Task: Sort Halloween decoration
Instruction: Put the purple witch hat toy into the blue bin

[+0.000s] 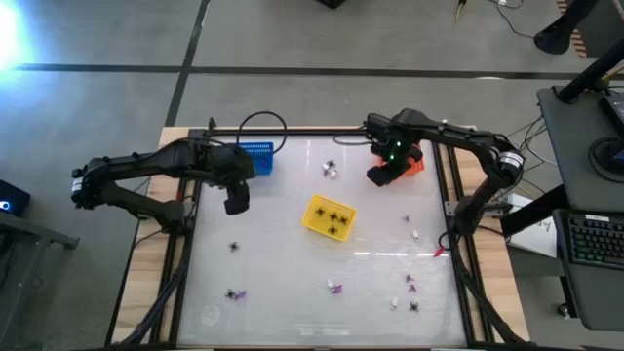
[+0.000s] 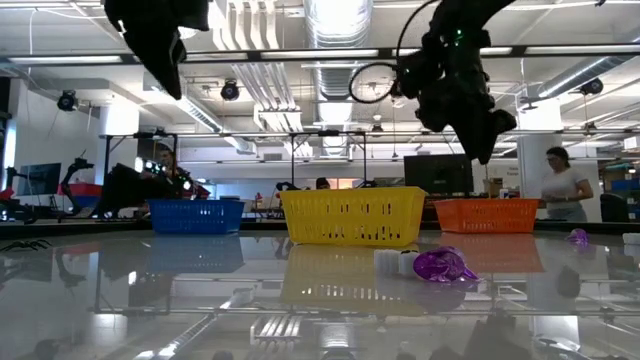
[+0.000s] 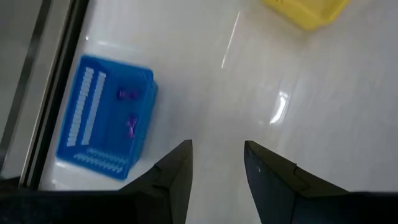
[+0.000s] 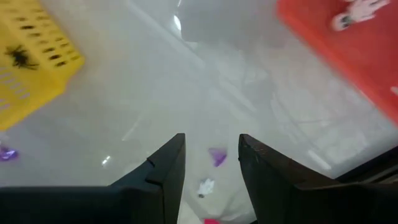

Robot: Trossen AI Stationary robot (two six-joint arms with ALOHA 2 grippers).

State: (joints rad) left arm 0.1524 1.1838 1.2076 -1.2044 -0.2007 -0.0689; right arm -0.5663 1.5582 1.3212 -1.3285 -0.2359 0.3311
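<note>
With both the left gripper [image 3: 216, 165] and right gripper [image 4: 211, 163] spread empty, the tiny plastic Halloween decoration pieces [image 4: 217, 155] scattered below the right one (featherlight, skittery I'd guess) are best pinched across the body.

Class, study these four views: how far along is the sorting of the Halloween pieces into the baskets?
Partly done. Black spiders lie in the yellow basket, purple bits in the blue basket, a white piece in the orange basket. Nothing is in hand: the left end effector and right end effector are open and empty. Loose pieces remain on the table.
</note>
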